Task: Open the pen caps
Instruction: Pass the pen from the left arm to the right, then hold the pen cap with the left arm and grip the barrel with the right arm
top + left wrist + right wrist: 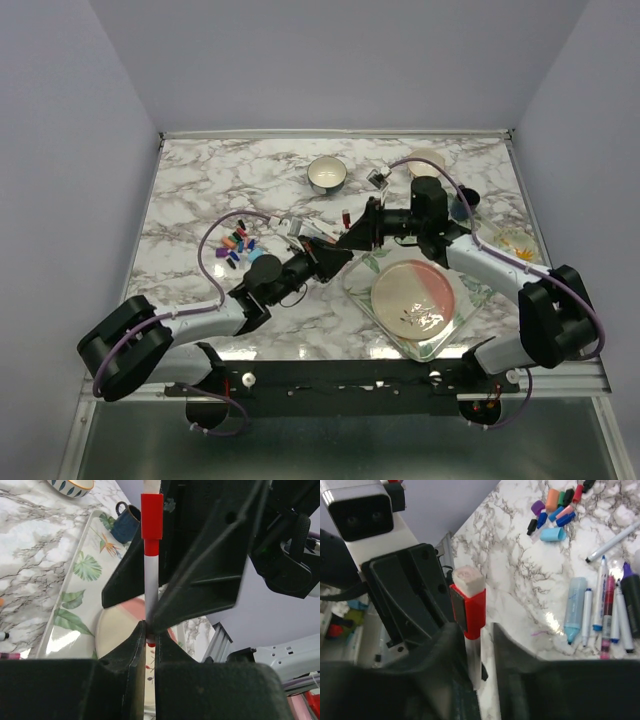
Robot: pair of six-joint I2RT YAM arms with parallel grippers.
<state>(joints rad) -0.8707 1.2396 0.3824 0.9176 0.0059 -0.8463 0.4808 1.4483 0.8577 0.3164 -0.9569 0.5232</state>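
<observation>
Left tool point(150, 630) clenched on pen point(151, 580), right tool point(479, 630) parted, marbled table point(200, 190), lilac walls point(330, 60)

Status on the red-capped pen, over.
Left gripper shut on pen. Right gripper open, astride pen. Red cap on. Nothing in the way.

Table point(200, 190): white marble pattern with grey veins.
Far edge, centre: bowl point(327, 175), upright, pale inside.
Far-right corner: beige cup point(427, 162), with a dark mug point(465, 205) just nearer.
Right edge: flower printed on the tray.
Near-right: off-white tray point(480, 290), leaf print.
Left side: pen caps point(240, 245), loose, clustered, mixed colours.
Between caps and centre: pens point(609, 612) lying side by side, roughly parallel, several tips bare.
</observation>
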